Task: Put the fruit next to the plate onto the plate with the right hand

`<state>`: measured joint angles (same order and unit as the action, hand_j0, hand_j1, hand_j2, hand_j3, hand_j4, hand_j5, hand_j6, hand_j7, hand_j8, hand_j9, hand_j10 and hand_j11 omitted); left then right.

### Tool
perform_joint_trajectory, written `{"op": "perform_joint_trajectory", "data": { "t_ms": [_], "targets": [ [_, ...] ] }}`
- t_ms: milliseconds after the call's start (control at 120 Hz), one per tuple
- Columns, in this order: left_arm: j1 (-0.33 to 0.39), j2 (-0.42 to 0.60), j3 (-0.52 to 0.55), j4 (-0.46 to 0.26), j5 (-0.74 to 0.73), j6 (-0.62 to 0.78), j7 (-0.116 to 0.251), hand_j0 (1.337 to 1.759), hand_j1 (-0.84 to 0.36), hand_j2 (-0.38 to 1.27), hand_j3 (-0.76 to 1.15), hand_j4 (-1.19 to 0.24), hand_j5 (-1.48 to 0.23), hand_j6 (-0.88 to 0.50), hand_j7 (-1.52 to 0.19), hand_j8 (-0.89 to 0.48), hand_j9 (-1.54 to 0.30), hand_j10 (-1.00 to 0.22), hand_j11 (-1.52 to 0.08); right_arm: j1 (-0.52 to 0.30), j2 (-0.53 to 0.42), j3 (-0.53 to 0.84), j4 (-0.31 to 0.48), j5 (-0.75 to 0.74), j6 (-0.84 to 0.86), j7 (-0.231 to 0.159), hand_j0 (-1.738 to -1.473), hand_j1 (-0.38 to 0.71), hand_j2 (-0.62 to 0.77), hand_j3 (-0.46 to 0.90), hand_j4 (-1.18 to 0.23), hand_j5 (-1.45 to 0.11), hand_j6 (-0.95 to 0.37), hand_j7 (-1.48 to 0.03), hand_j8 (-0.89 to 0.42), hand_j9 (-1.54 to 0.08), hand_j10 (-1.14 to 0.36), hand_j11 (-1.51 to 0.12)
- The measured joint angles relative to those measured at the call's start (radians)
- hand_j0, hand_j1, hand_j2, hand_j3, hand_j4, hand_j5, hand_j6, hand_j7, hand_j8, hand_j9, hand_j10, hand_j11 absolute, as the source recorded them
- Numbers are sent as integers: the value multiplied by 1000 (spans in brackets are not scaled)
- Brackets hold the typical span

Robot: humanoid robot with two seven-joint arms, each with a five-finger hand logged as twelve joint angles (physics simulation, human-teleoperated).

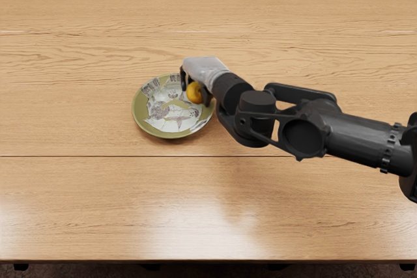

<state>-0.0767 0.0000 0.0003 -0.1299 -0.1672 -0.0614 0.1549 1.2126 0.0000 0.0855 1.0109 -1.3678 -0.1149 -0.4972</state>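
Hovering over the plate [139, 114]'s right rim, right hand [201, 76] curled round the yellow fruit [194, 92] — released this near the edge, it may roll off onto the table [98, 193].

Open table [98, 193] around plate [136, 110], right arm [339, 135] across

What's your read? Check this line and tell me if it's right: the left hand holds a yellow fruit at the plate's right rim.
One thing is wrong: the arm comes in from the picture's right edge, so it is the right hand that holds the yellow fruit at the plate's right rim. The head view shows it.
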Motion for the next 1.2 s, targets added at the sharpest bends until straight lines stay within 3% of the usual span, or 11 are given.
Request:
{"op": "perform_joint_trajectory", "data": {
  "t_ms": [158,417,575,717,950,1200],
  "targets": [
    [0,0,0,0,0,0,0,1658,325,4,0,-21,-26,-21,-26,-21,-26,-21,-26,1,0,-19,-2,0,-1,58,-1654,178,272,0,-726,-990,-554,-963,-541,-980,-731,-980],
    [0,0,0,0,0,0,0,1658,325,4,0,-21,-26,-21,-26,-21,-26,-21,-26,-1,0,-20,-10,4,-2,74,-1655,192,275,0,-674,-907,-540,-889,-534,-905,-675,-906],
    [0,0,0,0,0,0,0,1658,325,4,0,-21,-26,-21,-26,-21,-26,-21,-26,-6,0,-13,-26,25,-36,75,-1657,-61,121,0,-344,-461,-283,-453,-280,-461,-344,-461],
    [0,0,0,0,0,0,0,1658,325,4,0,-21,-26,-21,-26,-21,-26,-21,-26,0,0,-10,-30,36,-46,71,-1657,-202,61,0,-176,-235,-146,-231,-144,-234,-176,-235],
    [0,0,0,0,0,0,0,1658,325,4,0,-21,-26,-21,-26,-21,-26,-21,-26,26,0,17,-12,172,13,69,-1658,-300,20,0,-60,-78,-51,-77,-50,-78,-59,-78],
    [0,0,0,0,0,0,0,1658,325,4,0,-21,-26,-21,-26,-21,-26,-21,-26,23,-110,236,52,332,286,117,-1658,-335,6,0,-18,-23,-17,-23,-16,-23,-18,-23]
  ]
}}
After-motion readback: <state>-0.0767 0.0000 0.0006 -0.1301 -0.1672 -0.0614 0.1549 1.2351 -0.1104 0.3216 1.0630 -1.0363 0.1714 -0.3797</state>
